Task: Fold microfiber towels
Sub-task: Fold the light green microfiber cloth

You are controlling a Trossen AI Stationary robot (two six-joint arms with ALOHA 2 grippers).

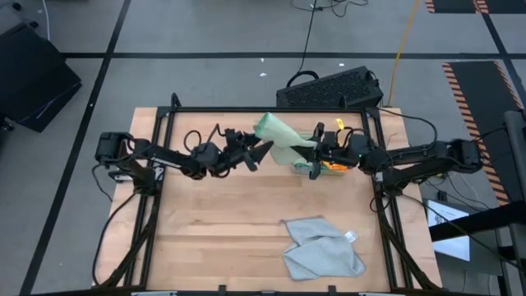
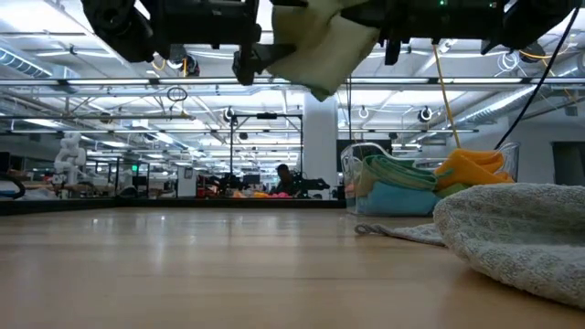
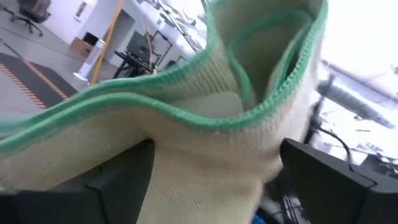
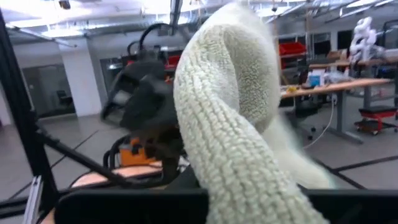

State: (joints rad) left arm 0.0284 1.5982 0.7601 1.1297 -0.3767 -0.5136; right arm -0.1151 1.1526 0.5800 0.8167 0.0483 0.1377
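A pale sage green towel point(image 1: 279, 136) with a brighter green hem hangs in the air over the table's far middle, held by my right gripper. It also shows at the top of the low view point(image 2: 320, 41). My left gripper point(image 1: 261, 151) is open at its left side and my right gripper point(image 1: 314, 156) is shut on its right side. A light grey towel point(image 1: 322, 247) lies crumpled on the table at the near right. More towels, green, blue and orange, lie piled in a clear tray point(image 2: 358, 178) at the far right. My left gripper is open, with a bunched, hemmed part of the pale sage towel point(image 3: 205, 124) in front of its two fingers point(image 3: 121, 180), several layers together. The fingers come level from the table's left. The towel is lifted clear of the table. My right gripper holds the towel's other side point(image 4: 249, 180) between its fingers, coming level from the table's right. The gripper body hides the place of contact. The towel rises out of the hold and curls over toward the left gripper, clear of the table.
The clear tray of towels point(image 1: 335, 165) sits close under my right gripper. A black frame point(image 1: 271, 109) runs around the table's edges. Bare wood point(image 1: 222, 222) lies at the table's middle and near left.
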